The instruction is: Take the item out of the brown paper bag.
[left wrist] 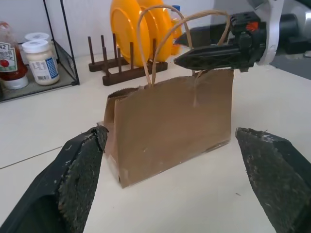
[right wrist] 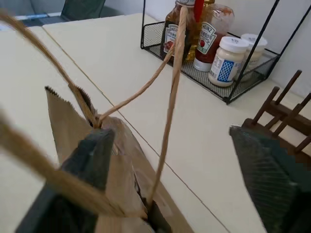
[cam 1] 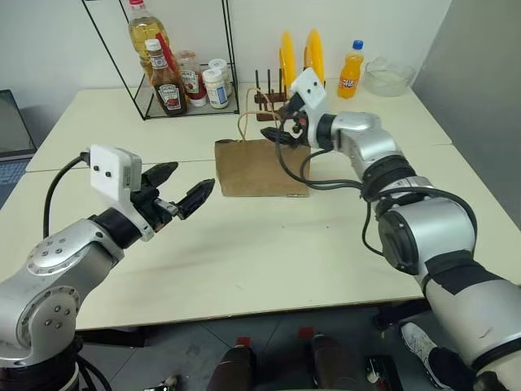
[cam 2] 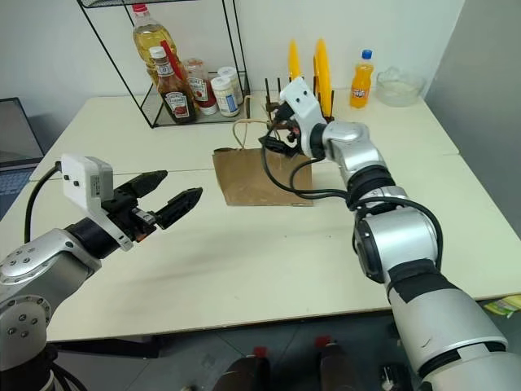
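Observation:
The brown paper bag (cam 1: 260,167) stands upright in the middle of the table, its two cord handles (left wrist: 150,43) looped above its mouth. My right gripper (right wrist: 175,184) is open at the bag's top right corner. One of its fingers (right wrist: 87,174) rests against the paper wall at the mouth, and the cords run between the two fingers. My left gripper (cam 1: 186,183) hovers open to the left of the bag, level with it and apart from it, with nothing between its fingers (left wrist: 82,179). The item is hidden.
At the back of the table (cam 1: 269,261) stand a wire rack with sauce bottles (cam 1: 175,73), a wooden dish rack with yellow plates (cam 1: 297,57), an orange drink bottle (cam 1: 351,71) and a clear bowl (cam 1: 387,75). A laptop (cam 1: 12,122) sits at the far left.

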